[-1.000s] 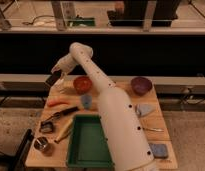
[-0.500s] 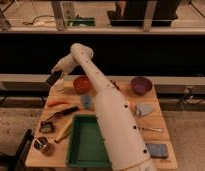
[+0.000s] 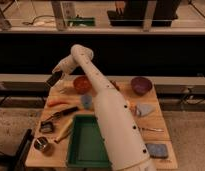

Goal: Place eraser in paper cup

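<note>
My gripper (image 3: 53,80) is at the table's back left corner, left of the red bowl (image 3: 82,84), with the white arm (image 3: 108,112) reaching across the table to it. Its tip looks dark, and I cannot tell whether the eraser is in it. A small pale shape (image 3: 62,90) just below and right of the gripper may be the paper cup, partly hidden. A small dark squarish thing (image 3: 46,126) lies near the left front; I cannot tell whether it is the eraser.
A green tray (image 3: 76,150) sits at the front middle and a metal cup (image 3: 42,145) at the front left. An orange object (image 3: 58,102), a black-handled tool (image 3: 63,114) and a blue lump (image 3: 86,101) lie on the left. A purple bowl (image 3: 141,85) and a blue-grey sponge (image 3: 156,150) are on the right.
The gripper has sunk slightly at the back left corner. Nothing on the table has moved.
</note>
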You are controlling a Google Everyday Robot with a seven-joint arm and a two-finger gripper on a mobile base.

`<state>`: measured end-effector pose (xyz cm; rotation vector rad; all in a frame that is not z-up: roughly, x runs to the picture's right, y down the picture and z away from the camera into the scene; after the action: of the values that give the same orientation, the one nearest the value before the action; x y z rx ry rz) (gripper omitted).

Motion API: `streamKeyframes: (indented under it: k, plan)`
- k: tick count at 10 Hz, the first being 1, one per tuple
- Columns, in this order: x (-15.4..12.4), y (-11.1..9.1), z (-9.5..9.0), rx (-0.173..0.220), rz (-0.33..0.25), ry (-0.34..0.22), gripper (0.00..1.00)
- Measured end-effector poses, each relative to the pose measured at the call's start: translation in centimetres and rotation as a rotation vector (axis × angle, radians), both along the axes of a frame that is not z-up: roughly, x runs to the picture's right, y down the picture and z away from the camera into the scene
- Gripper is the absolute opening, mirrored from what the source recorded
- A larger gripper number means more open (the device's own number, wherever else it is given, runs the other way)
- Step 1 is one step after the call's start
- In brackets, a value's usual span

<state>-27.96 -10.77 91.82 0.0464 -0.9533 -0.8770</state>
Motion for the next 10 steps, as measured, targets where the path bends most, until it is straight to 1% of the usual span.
streamKeyframes:
  k: [4, 10]
  plan:
    - [0.1, -0.2, 0.8, 0.005, 0.009, 0.007, 0.0]
    - [0.3, -0.2, 1.4, -0.005, 0.01, 0.015, 0.0]
